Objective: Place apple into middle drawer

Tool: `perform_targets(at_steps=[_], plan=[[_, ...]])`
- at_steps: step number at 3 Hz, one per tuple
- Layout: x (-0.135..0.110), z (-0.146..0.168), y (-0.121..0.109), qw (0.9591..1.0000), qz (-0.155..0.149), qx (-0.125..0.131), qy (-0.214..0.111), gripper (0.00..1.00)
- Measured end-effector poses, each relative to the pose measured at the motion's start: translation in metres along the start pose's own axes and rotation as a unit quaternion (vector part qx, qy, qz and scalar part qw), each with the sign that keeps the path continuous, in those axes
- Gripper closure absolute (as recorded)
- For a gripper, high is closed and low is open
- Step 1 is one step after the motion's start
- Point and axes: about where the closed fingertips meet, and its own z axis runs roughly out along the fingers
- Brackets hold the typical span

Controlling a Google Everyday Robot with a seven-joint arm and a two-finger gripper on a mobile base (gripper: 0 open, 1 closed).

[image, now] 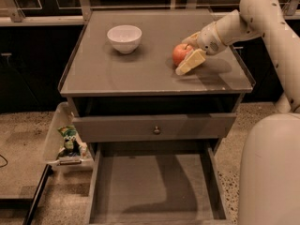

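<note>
The red-orange apple (180, 53) sits on the grey cabinet top (117, 74), right of centre. My gripper (184, 56) reaches in from the right at tabletop height. Its pale fingers (191, 62) straddle the apple, one in front and one behind, and the jaws look open around it. The apple still rests on the surface. The middle drawer (154, 191) is pulled wide open at the bottom front, with a flat bare floor and low side walls.
A white bowl (124, 37) stands at the back left of the top. A drawer with a small round knob (156, 130) sits above the open one. A clear bin with a green snack bag (69, 140) stands on the floor at the left. My white body (272, 172) fills the right.
</note>
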Motion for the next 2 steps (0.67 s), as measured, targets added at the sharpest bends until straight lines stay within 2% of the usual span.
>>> perform_targets(at_steps=[2], plan=[[0.0, 0.0001, 0.0, 1.0, 0.0, 0.0, 0.0, 0.65]])
